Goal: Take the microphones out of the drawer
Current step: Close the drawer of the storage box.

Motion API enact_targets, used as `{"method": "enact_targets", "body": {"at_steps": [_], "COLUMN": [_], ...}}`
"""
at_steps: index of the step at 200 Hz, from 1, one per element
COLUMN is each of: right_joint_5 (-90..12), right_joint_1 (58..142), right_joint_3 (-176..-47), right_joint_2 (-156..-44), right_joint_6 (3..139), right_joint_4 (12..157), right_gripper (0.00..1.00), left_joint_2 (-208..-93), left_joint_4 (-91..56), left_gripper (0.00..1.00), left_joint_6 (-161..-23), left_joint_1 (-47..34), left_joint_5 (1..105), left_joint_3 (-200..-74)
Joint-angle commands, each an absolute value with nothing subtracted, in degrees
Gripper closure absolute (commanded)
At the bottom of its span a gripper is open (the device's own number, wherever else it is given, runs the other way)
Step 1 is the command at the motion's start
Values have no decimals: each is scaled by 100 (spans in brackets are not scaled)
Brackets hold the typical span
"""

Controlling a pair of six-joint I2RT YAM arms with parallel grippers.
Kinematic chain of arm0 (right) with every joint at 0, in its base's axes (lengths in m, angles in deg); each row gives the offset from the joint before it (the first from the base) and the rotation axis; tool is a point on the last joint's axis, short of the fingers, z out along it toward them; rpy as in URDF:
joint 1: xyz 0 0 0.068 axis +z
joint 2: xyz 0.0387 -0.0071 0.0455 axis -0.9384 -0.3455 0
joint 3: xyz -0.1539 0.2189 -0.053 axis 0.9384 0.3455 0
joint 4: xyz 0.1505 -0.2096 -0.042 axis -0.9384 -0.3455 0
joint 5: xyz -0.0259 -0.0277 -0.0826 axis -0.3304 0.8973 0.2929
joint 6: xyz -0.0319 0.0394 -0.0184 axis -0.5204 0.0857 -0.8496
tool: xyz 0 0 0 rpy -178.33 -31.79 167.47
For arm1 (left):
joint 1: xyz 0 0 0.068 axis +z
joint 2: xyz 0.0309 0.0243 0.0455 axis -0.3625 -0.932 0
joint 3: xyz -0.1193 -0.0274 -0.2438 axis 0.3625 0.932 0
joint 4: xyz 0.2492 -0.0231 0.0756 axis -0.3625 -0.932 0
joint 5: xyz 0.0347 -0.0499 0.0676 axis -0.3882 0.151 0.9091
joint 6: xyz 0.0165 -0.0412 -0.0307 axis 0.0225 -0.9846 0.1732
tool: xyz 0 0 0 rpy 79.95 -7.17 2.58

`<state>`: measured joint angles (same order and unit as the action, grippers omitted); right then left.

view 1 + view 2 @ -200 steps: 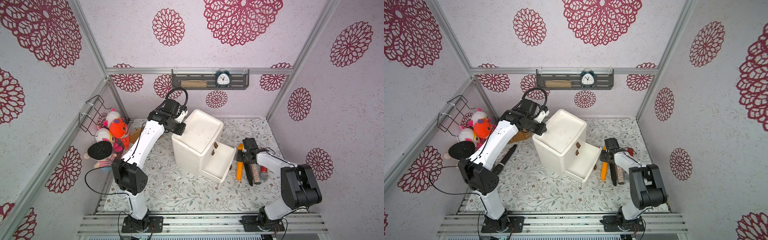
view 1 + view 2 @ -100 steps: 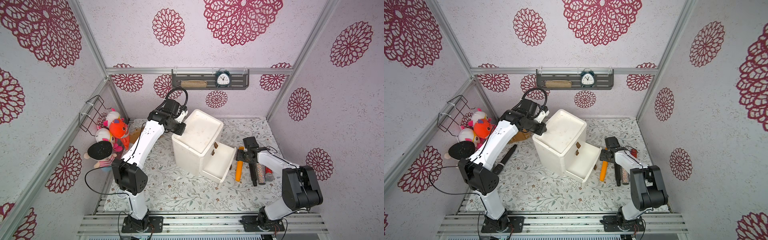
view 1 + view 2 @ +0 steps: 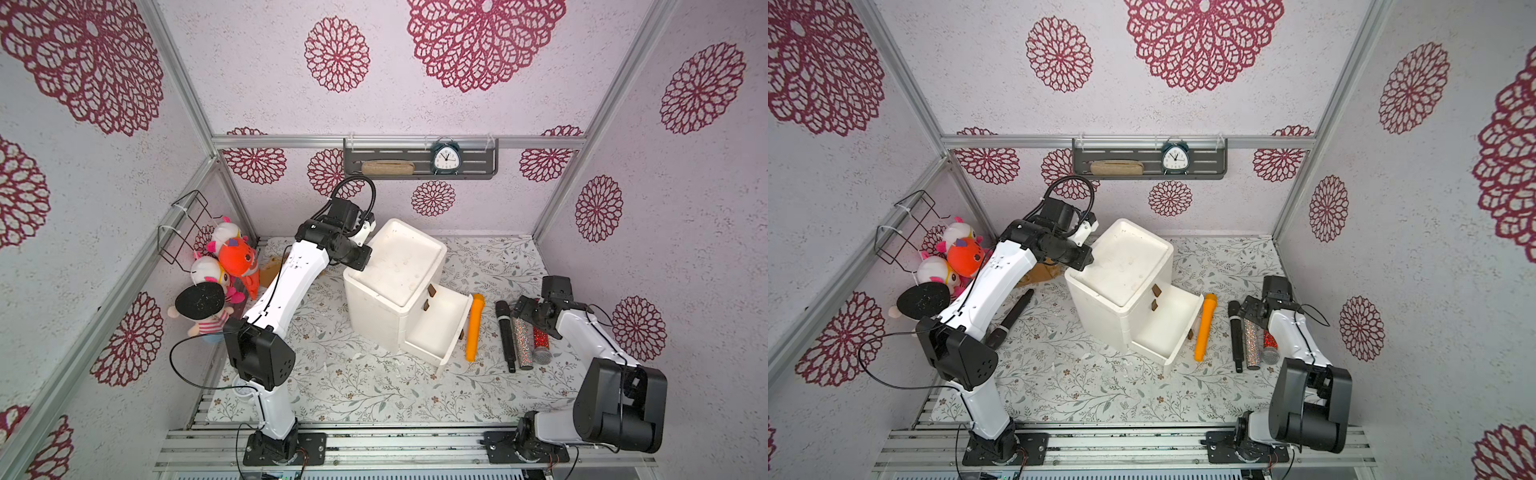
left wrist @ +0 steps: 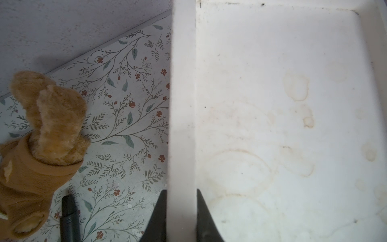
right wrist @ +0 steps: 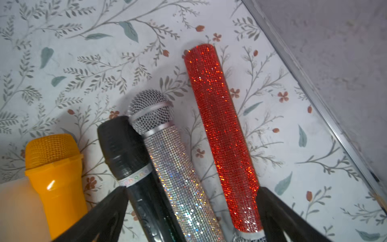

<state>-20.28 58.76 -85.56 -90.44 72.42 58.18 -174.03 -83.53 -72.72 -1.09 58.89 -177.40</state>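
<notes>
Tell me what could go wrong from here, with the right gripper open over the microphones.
1. The open right gripper straddles the black microphone, silver microphone and red microphone, which lie side by side. A careless lift could clip one and set it rolling.
2. The left gripper is shut on the rim of the white drawer unit. Moving that arm before it opens could drag or tip the unit.

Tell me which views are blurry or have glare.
Left wrist view: the white cabinet rim nearest the lens is soft, the mat sharper. Right wrist view: sparkle off the red microphone, a glare spot on the orange microphone. Both top views: even light, sharp.
</notes>
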Motion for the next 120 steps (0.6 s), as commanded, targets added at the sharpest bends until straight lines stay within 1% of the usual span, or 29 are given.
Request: {"method": "enact_targets", "body": {"at_steps": [1, 54, 120], "right_joint_5": [-2355, -2726, -2661], "right_joint_1": [5770, 5876, 6826], "right_joint_3": [-8536, -8283, -7983], "right_joint_2": [-8770, -8455, -8139], "right_joint_6": [6840, 6772, 7159], "right_joint_4": [5726, 5704, 5674], "right_gripper": [1, 1, 1], "left_joint_2": [-17547, -17557, -17585], "left_joint_4": [-8631, -8609, -8607], "left_gripper": [100, 100, 100], "left_joint_6": [-7222, -7232, -7255], "left_joint_1": [-142, -143, -159], "left_joint_5": [5649, 5614, 5563], "left_joint_3": [-17636, -17628, -17645]}}
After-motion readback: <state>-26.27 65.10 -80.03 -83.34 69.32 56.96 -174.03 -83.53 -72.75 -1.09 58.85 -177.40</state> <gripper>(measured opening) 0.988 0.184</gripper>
